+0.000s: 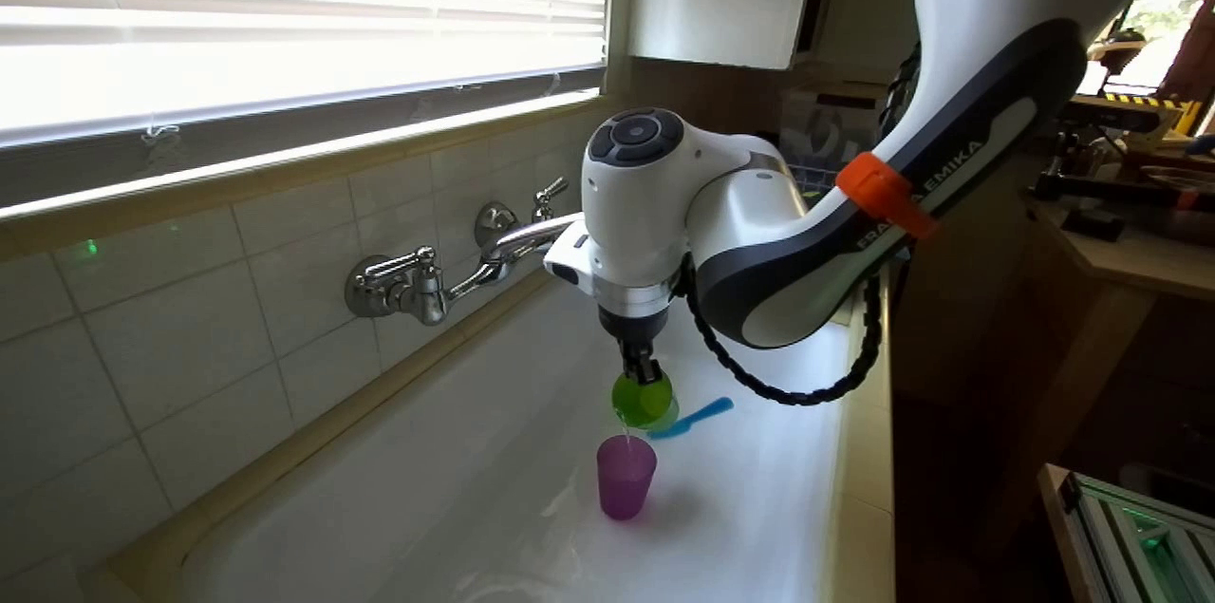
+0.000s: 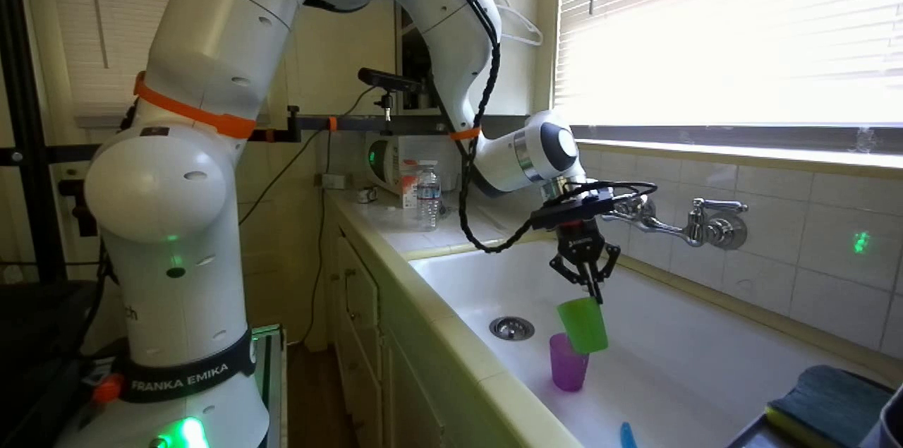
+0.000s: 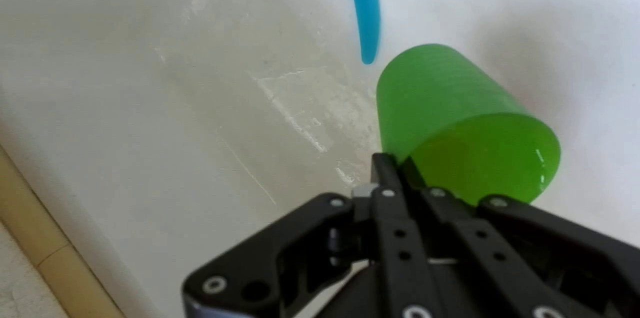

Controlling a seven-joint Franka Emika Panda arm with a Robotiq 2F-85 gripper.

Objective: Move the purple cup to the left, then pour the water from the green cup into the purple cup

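The green cup shows in both exterior views [image 1: 642,402] [image 2: 584,326] and in the wrist view [image 3: 440,92]. It is tilted in the air, its mouth lower towards the purple cup. My gripper [image 1: 642,371] is shut on its wall; the fingertips [image 3: 398,162] pinch the rim in the wrist view. A thin stream of water [image 1: 626,429] runs from its lip down to the purple cup. The purple cup [image 1: 626,480] stands upright on the sink floor, partly behind the green cup in an exterior view [image 2: 566,367]. It does not show in the wrist view.
A blue plastic knife [image 1: 698,418] lies on the white sink floor [image 1: 427,508]. The chrome faucet [image 1: 517,242] reaches out from the tiled wall close to the wrist. A drain [image 2: 511,328] is at the sink's far end. A tray with a sponge [image 2: 825,406] is at the near corner.
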